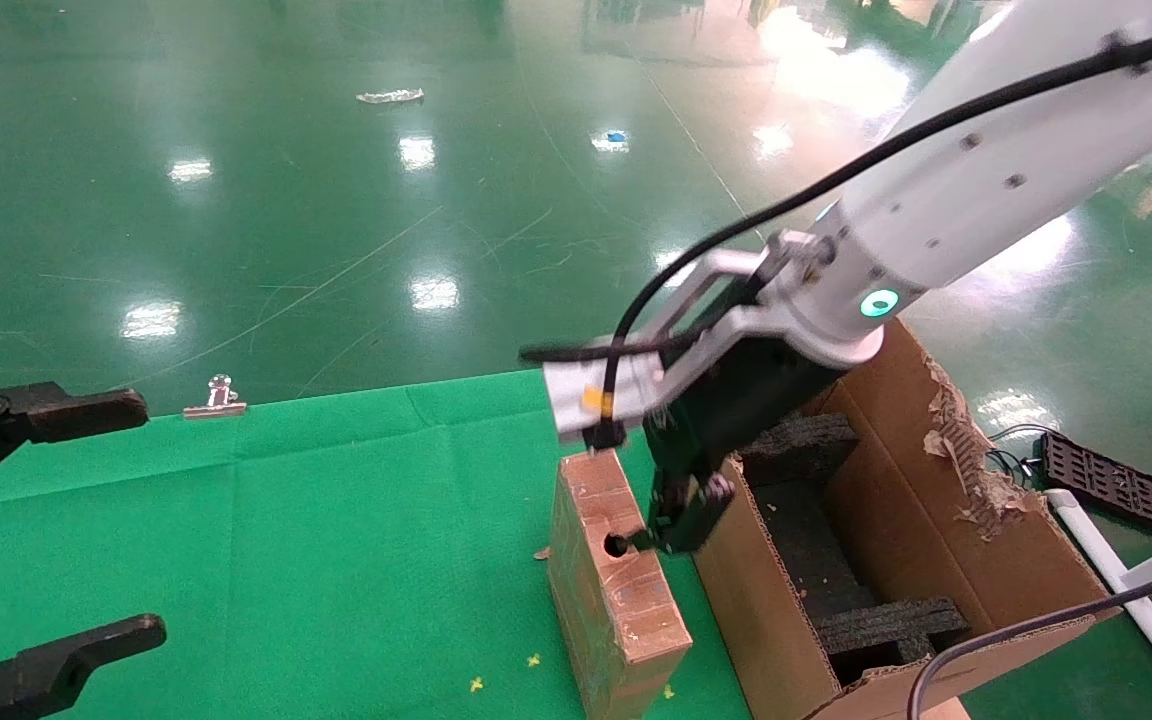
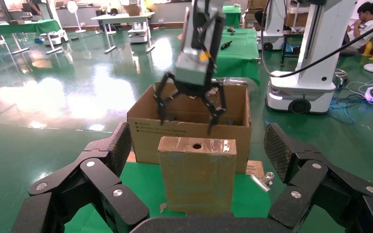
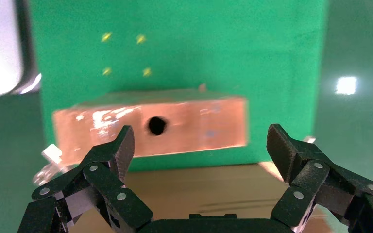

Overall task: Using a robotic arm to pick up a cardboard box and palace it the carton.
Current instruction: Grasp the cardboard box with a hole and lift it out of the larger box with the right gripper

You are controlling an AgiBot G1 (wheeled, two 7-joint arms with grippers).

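— On the green counter (image 1: pixel 316 520), where is the box sitting?

— The box (image 1: pixel 611 580) is standing upright on the cloth, just beside the carton (image 1: pixel 936 560), on the carton's left. Its narrow top face, with the round hole, is facing up.

— And the arm?

— The right arm (image 1: pixel 986 190) is reaching down from the upper right, its teal ring glowing. Its hand (image 1: pixel 676 525) is hanging low at the box's top edge, over the gap between box and carton wall, near the hole. It is not touching the box.

— How is that hand standing?

— Its fingers (image 3: pixel 111 155) are spreading wide, holding nothing. The right wrist view is showing the box top and hole between them, farther off, with the carton edge nearer.

— What is the left hand doing?

— The left hand (image 1: pixel 46 530) is waiting at the counter's left edge, also wide and empty, well apart from the box. Its own camera is looking across at the box (image 2: pixel 196 174), with the carton (image 2: pixel 189 126) behind and the right hand (image 2: pixel 190 109) hanging spread above them.

— Anything inside the carton?

— Black foam (image 1: pixel 816 560) is lying in it, and one flap is showing a torn, ragged edge.
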